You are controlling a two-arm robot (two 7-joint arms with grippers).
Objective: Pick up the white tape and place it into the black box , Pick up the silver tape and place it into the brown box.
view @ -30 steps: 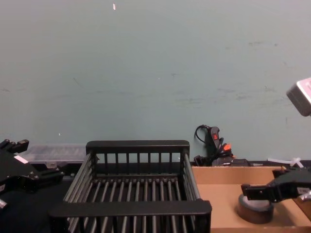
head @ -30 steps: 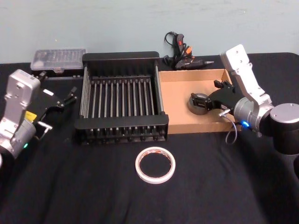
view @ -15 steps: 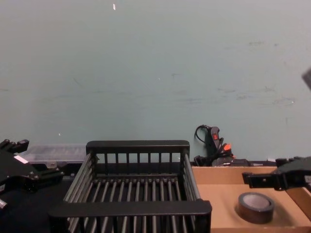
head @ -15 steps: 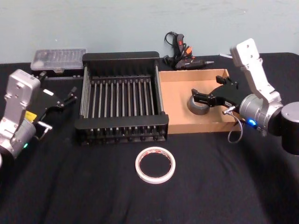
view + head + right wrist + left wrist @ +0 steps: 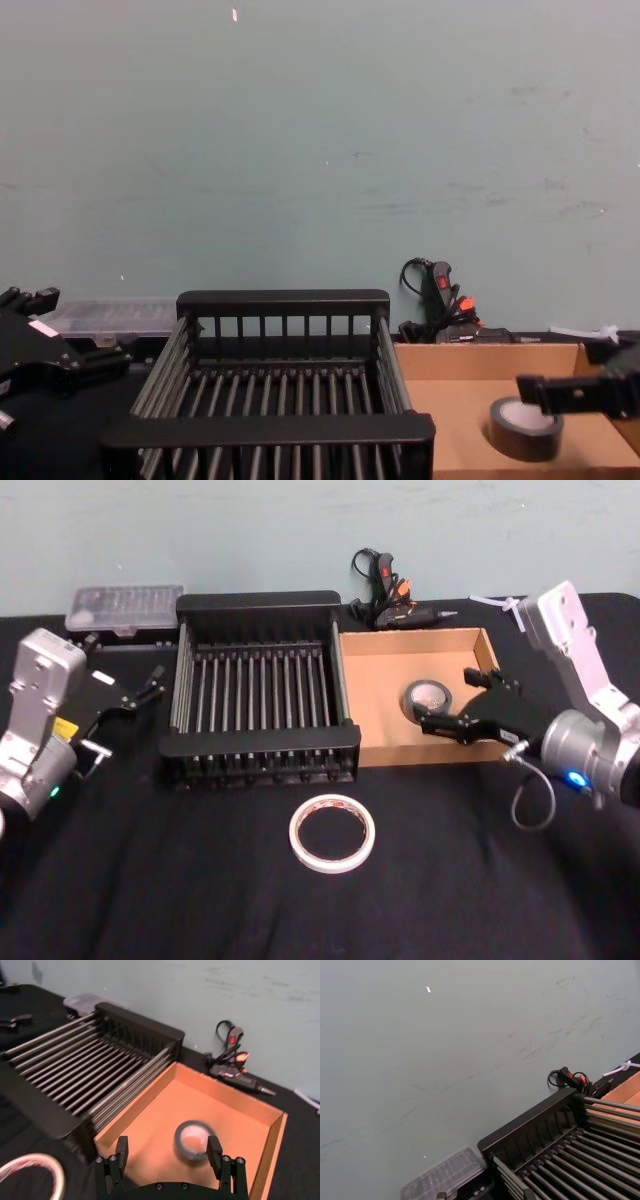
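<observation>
Head view: silver tape (image 5: 428,697) lies flat inside the brown box (image 5: 385,712), released. Right gripper (image 5: 458,712) hovers just beside it, jaws spread. White tape (image 5: 332,833) awaits on the table; left gripper (image 5: 152,687) parked, jaw state unclear.

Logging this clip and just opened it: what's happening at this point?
The silver tape lies flat in the brown box. The right end effector is open, empty and backing away over the box's near right corner. The white tape is on the black cloth in front of the black box, not yet picked up. The left end effector is parked left of the black box.
</observation>
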